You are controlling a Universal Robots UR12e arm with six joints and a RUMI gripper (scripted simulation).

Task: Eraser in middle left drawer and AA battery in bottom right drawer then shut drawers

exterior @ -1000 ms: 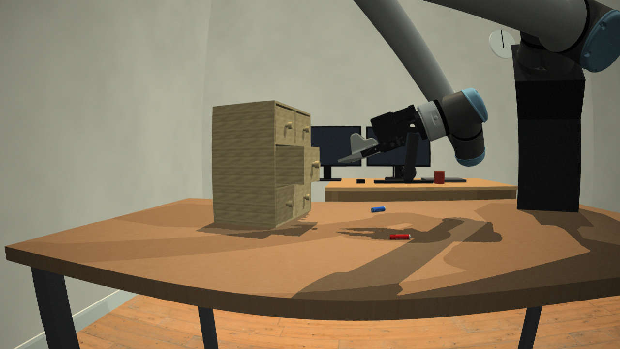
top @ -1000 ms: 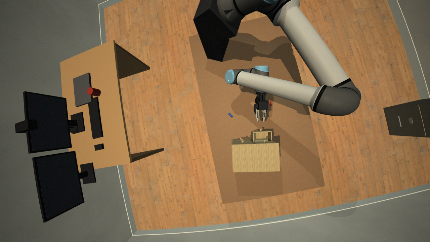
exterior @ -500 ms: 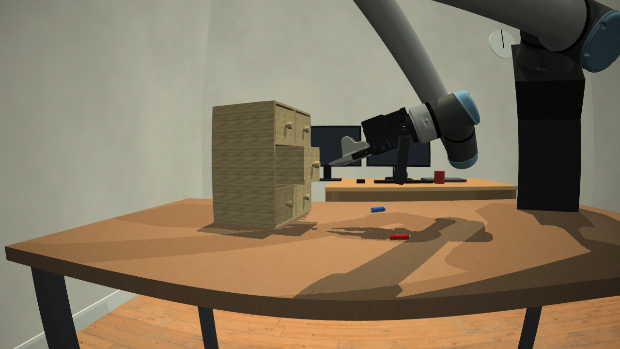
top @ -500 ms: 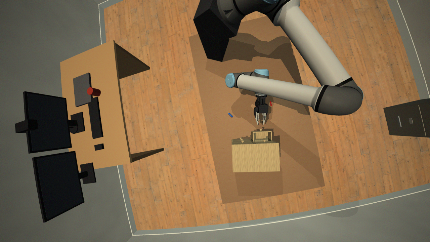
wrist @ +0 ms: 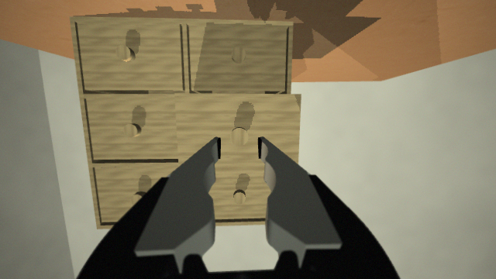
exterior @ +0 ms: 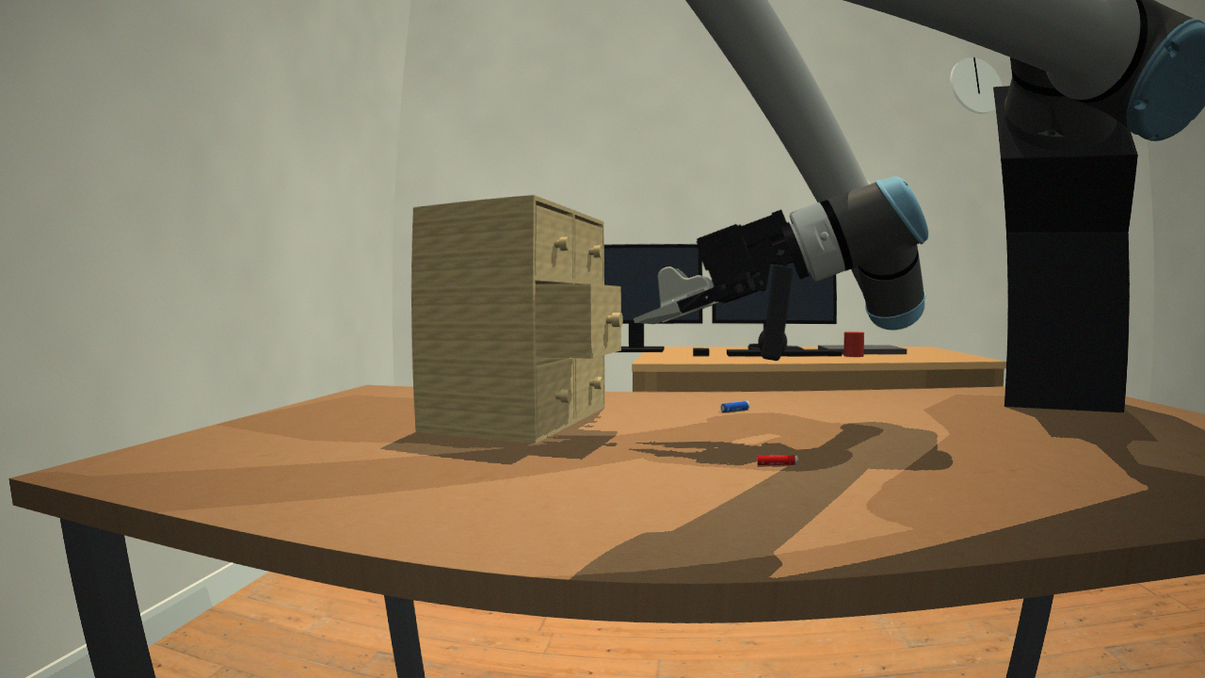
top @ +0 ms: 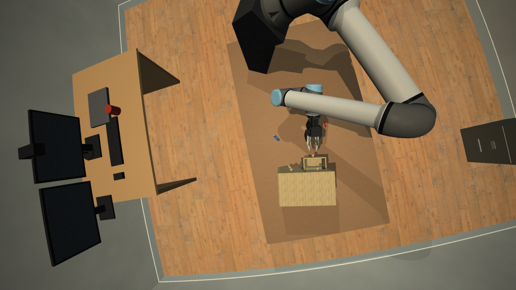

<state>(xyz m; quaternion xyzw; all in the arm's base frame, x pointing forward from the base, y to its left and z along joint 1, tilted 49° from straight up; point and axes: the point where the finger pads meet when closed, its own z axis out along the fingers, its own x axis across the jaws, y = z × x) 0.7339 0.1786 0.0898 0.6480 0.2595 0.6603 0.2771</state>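
The gripper (top: 313, 150) (exterior: 635, 320) (wrist: 239, 139) is partly open, nothing between its fingers, before the pulled-out left middle drawer (top: 313, 158) (exterior: 562, 319) (wrist: 205, 120); its contents and the eraser's whereabouts I cannot tell. The chest (top: 306, 189) (exterior: 473, 320) (wrist: 132, 83) stands toward the table (top: 261, 220) (exterior: 337, 506) (wrist: 411, 31) edge opposite the pedestal (top: 258, 46) (exterior: 1066, 320). A blue cylinder (top: 276, 137) (exterior: 734, 406) lies nearer the desk-side edge than a red one (top: 324, 124) (exterior: 776, 460); which is the battery is unclear.

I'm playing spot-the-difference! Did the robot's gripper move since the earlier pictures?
Yes. The gripper moved closer to the chest; in the side view, its tips also came down a little beside it.
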